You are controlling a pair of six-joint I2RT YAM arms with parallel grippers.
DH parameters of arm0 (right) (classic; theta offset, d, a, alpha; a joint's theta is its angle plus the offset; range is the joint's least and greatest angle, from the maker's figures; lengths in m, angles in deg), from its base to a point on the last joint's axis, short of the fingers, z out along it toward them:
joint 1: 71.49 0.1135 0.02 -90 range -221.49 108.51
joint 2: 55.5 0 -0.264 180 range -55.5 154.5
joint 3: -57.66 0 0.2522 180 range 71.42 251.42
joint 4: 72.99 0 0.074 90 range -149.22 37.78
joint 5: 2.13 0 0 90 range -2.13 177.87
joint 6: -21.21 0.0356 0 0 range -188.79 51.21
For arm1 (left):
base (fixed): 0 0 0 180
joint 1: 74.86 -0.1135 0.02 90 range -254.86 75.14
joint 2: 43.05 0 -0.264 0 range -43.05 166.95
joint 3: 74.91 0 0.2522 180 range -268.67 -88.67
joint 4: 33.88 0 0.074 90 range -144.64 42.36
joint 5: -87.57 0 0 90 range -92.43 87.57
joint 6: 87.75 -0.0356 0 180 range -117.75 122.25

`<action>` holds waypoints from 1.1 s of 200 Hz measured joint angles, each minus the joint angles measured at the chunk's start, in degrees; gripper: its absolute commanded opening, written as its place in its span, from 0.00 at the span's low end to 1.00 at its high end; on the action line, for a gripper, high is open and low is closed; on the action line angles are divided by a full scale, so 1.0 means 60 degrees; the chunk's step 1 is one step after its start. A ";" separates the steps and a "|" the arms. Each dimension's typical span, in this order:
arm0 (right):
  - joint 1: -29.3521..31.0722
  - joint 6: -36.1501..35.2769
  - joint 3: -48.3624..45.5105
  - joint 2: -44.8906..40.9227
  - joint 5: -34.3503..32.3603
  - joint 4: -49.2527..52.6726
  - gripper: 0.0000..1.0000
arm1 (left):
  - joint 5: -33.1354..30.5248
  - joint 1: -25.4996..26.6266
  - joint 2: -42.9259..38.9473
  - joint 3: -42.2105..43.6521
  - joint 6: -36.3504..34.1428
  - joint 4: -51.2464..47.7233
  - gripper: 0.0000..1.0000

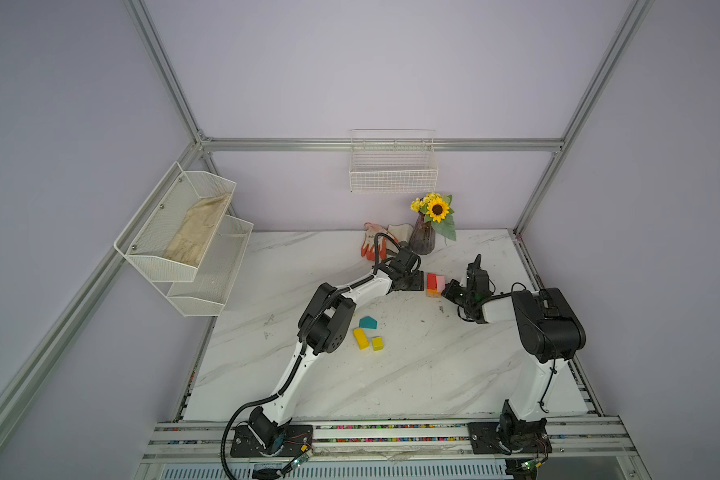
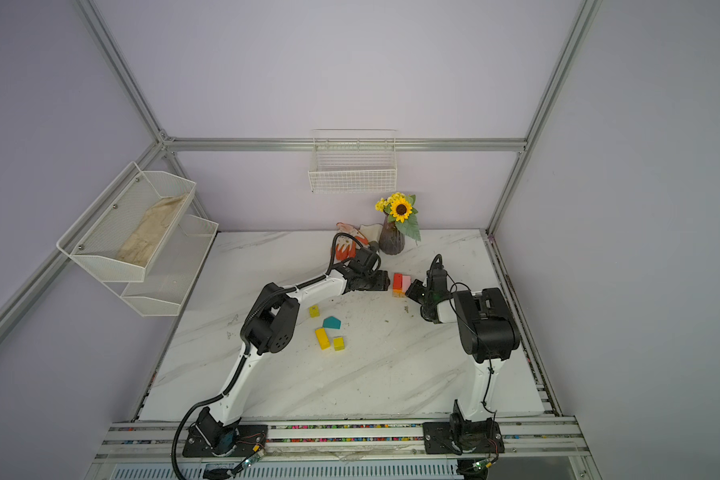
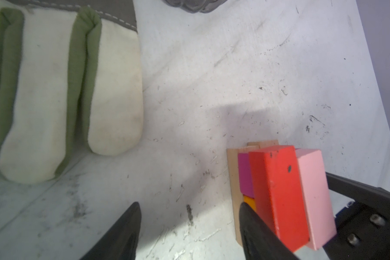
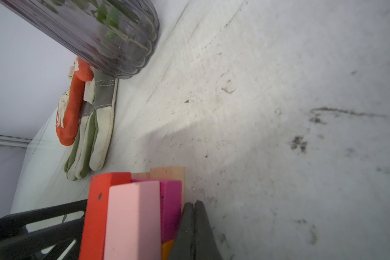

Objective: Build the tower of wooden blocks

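Two hands at the tower (image 1: 435,284): left hand (image 3: 189,207) spread, right hand (image 4: 193,203) pressed together; gloves (image 1: 375,243), vase (image 1: 422,240) behind.

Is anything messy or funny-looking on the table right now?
Yes. The white table is smudged with dark scuffs and crumbs. Two work gloves, one orange, lie beside the vase, which seems odd for a block game. Nothing looks spilled or broken.

Scuffed marble table (image 1: 433,374), a few things on it
Block stack (image 1: 434,286), teal piece (image 1: 368,322) and yellow blocks (image 1: 360,338) mid-table; gloves (image 1: 374,244) and vase (image 1: 422,240) behind, perhaps touching
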 measured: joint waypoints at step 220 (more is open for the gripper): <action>-0.0047 -0.0229 -0.0594 -0.1282 -0.1064 0.0219 0.00 | -0.0018 -0.0131 0.0000 -0.0036 -0.0146 -0.0080 0.69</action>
